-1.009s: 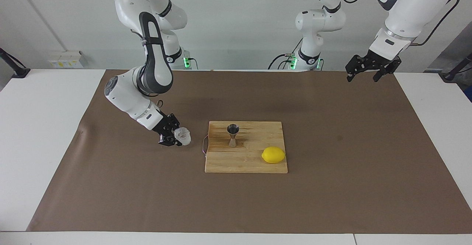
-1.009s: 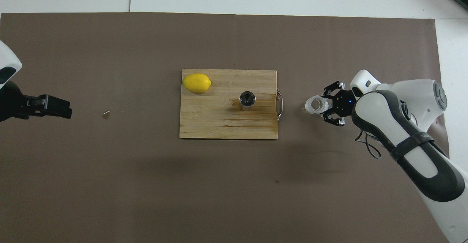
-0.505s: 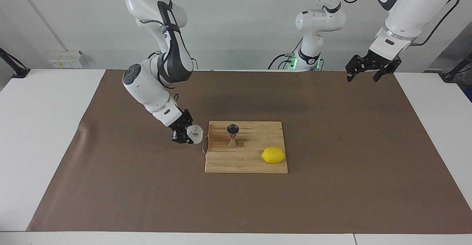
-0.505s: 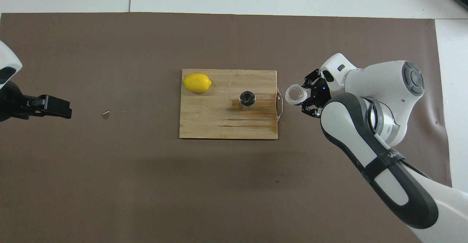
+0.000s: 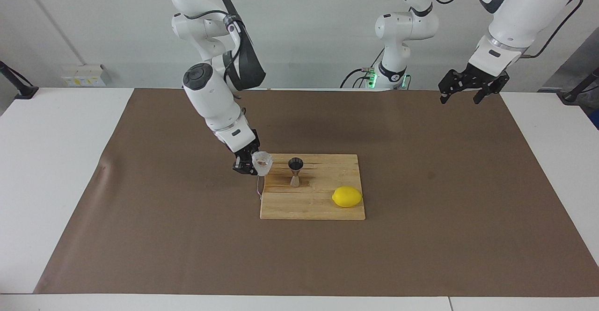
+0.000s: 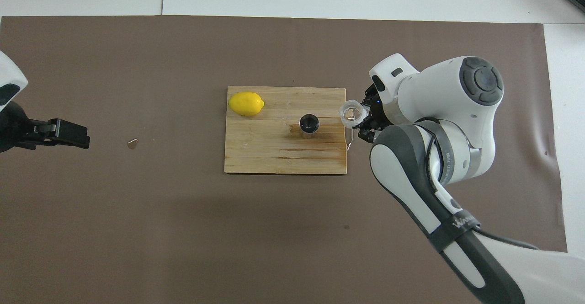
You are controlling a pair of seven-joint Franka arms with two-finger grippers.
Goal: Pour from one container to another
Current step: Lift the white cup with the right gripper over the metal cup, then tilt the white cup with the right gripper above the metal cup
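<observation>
My right gripper (image 5: 256, 165) is shut on the container, a small translucent ridged cup (image 5: 262, 162) (image 6: 350, 113). It holds the cup mouth up in the air, over the wooden board's edge at the right arm's end. The other container, a steel hourglass jigger (image 5: 295, 171) (image 6: 309, 124), stands upright on the board (image 5: 313, 208) (image 6: 274, 157), a short way from the cup. In the overhead view my right gripper (image 6: 357, 119) is partly hidden under its own arm. My left gripper (image 5: 460, 99) (image 6: 68, 135) waits open and empty, high over the left arm's end of the table.
A yellow lemon (image 5: 346, 196) (image 6: 246, 103) lies on the board's corner farther from the robots, toward the left arm's end. The board's thin metal handle (image 6: 350, 137) sticks out below the cup. Brown paper (image 5: 421, 236) covers the table, with a small scrap (image 6: 132, 144) on it.
My right arm has lifted the cup off the paper and carried it toward the board, up to its edge. The left arm has not moved.
</observation>
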